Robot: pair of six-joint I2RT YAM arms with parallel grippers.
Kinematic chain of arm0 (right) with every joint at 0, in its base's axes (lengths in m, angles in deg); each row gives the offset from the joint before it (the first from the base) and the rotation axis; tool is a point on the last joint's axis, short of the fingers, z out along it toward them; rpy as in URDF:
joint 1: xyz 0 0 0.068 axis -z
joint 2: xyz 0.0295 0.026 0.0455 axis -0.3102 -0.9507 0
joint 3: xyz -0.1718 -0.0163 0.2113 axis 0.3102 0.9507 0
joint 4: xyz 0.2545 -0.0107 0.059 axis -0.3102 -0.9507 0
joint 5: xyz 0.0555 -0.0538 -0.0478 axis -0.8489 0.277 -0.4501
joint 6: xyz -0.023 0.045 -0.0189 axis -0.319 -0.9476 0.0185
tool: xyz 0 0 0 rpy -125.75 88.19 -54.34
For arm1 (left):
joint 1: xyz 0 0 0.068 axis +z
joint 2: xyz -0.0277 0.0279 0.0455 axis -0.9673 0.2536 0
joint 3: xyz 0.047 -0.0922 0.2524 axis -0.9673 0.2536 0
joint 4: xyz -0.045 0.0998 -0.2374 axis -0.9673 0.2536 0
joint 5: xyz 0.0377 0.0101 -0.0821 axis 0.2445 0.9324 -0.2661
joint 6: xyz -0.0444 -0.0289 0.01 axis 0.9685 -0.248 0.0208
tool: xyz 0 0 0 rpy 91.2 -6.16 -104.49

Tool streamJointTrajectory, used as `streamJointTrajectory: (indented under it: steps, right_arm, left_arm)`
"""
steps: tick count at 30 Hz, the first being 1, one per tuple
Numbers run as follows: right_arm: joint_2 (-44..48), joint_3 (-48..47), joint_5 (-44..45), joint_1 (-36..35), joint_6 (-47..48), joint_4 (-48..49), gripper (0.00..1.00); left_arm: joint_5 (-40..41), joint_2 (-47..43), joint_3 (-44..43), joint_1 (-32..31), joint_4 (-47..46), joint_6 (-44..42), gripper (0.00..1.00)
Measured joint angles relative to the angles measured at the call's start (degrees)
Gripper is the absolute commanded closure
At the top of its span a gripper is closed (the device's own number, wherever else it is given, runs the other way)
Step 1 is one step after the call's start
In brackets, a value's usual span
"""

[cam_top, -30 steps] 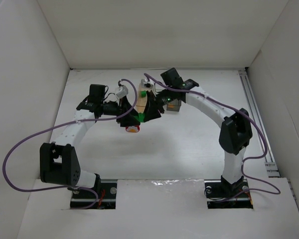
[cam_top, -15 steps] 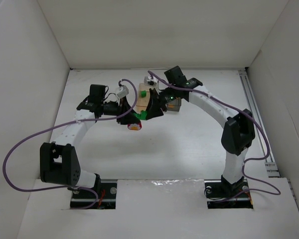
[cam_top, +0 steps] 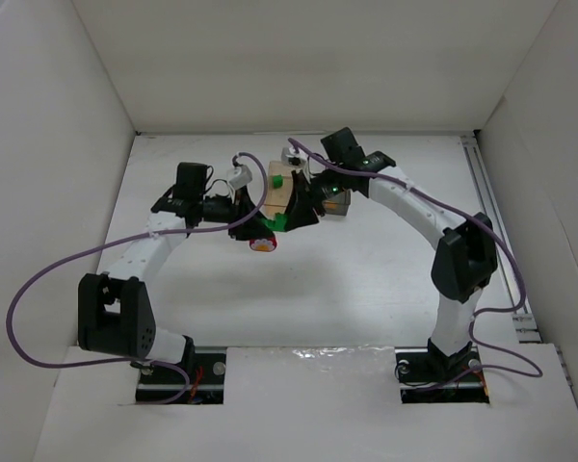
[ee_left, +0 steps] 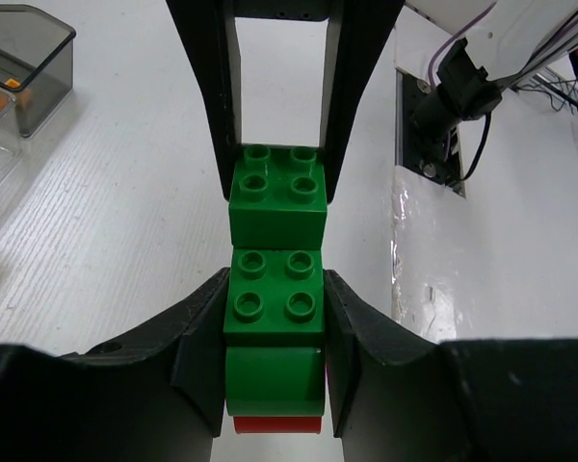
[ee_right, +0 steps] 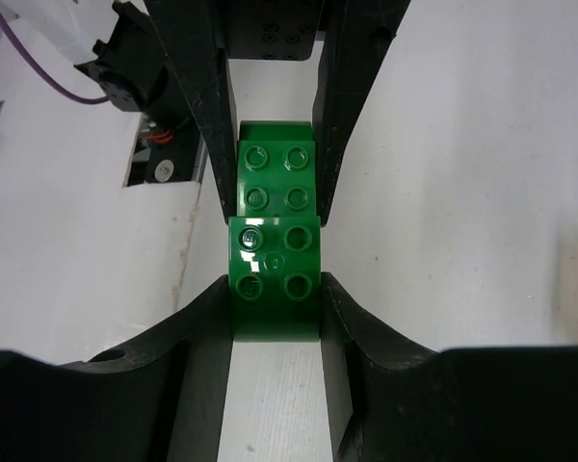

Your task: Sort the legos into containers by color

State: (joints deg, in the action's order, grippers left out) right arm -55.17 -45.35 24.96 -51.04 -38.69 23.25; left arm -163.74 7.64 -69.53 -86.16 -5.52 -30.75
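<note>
Green legos (ee_left: 277, 217) — two studded bricks, abutting — hang above the far middle of the table (cam_top: 366, 279), beside the amber container (cam_top: 282, 197). Left gripper (ee_left: 275, 298) pinches one, right gripper (ee_right: 275, 289) the other, fingers narrow. Judged light, rigid, slick-walled; grip flat side faces, not studs.

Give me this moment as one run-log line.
left gripper: shut on first green brick | right gripper: shut on second green brick | bricks: touching | status: neither in a container
</note>
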Motion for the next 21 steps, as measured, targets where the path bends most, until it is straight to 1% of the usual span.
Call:
streamJointTrajectory:
  steps: [5,11,15,18,21]
  right_arm:
    - [1.7,2.7,-0.2,0.9,-5.2,4.7,1.0]
    - [3.4,3.7,-2.9,2.8,-16.2,16.8,1.0]
    - [3.8,4.4,-3.1,3.9,-21.0,21.5,1.0]
    - [2.6,3.5,-0.5,4.5,-23.2,22.9,1.0]
    - [-1.4,-0.9,6.0,4.8,-24.3,23.8,1.0]
  left_arm:
    - [0.8,0.0,1.6,-1.3,-1.1,0.4,1.0]
    - [2.4,0.0,3.9,-3.7,-0.6,0.8,1.0]
    - [2.7,-0.1,4.3,-3.7,-0.6,0.8,1.0]
    - [3.0,-0.6,5.2,-3.6,-0.8,0.8,1.0]
    - [3.8,-2.6,7.3,-2.6,-1.0,1.4,1.0]
